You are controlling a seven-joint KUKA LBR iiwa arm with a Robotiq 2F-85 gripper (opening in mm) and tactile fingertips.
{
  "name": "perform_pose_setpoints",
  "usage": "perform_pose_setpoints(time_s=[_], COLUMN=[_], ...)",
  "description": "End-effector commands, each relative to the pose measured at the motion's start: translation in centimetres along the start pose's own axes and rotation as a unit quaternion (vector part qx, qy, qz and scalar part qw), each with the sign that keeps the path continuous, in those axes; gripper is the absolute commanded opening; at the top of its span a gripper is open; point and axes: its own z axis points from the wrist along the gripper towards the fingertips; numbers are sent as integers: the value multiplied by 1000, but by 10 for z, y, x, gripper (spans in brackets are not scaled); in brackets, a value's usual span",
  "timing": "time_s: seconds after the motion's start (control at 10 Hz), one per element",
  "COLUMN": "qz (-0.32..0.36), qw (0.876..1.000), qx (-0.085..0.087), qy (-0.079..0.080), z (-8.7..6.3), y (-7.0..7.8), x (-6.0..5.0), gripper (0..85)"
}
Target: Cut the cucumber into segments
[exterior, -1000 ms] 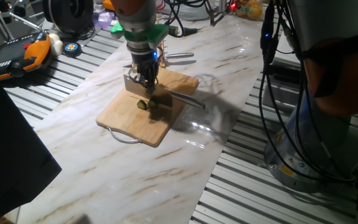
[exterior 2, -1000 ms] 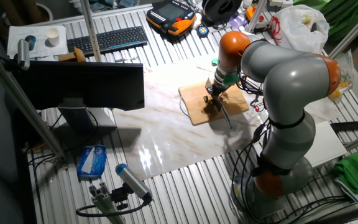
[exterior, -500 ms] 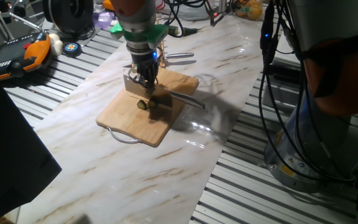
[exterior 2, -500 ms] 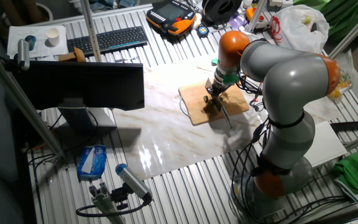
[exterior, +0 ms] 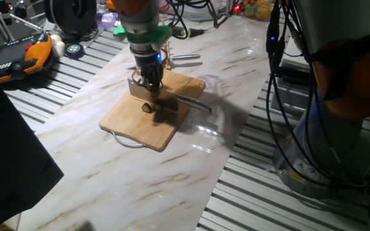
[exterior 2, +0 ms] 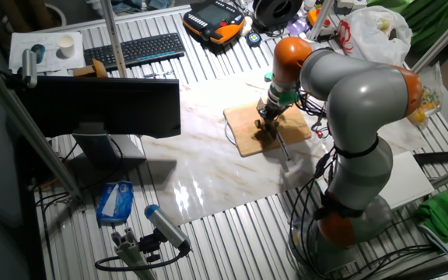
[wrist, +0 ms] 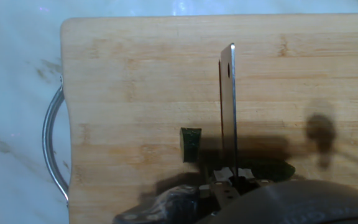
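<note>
- The cucumber (wrist: 272, 169), a dark green stub, shows in my hand view only as a dark strip lying on the board just right of my blade, mostly in shadow, so I cannot read its cut end.
- One segment (wrist: 191, 144), a small dark green chunk with a paler face, lies alone on the wood just left of the blade, apart from the rest; in one fixed view it is the small round piece (exterior: 146, 108) with a yellowish face below my fingers.
- My two-finger gripper (exterior: 150, 83) stands straight over the pale wooden cutting board (exterior: 127, 119) and is closed on the top edge of a flat steel knife (wrist: 229, 112), whose blade stands on edge and runs away from the camera along the board, a hole near its far tip.
- The blade sits between the cut segment and the remaining cucumber, close to both; whether it touches either I cannot tell.
- The board carries only these pieces and the knife; its metal wire handle (wrist: 50, 146) sticks out over the white marble-patterned tabletop (exterior: 172, 173).
- In the other fixed view my orange and grey arm (exterior 2: 341, 85) bends down over the board (exterior 2: 247, 134).
</note>
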Motion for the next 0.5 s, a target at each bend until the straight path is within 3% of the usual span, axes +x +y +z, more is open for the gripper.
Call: perform_pose_setpoints(time_s=[0.0,0.4], qz=[0,-2], qw=[1000,1000], qx=[-1,-3], qy=[-1,-8], z=[1,3], y=[0,1], x=[0,1], gripper=[7,7])
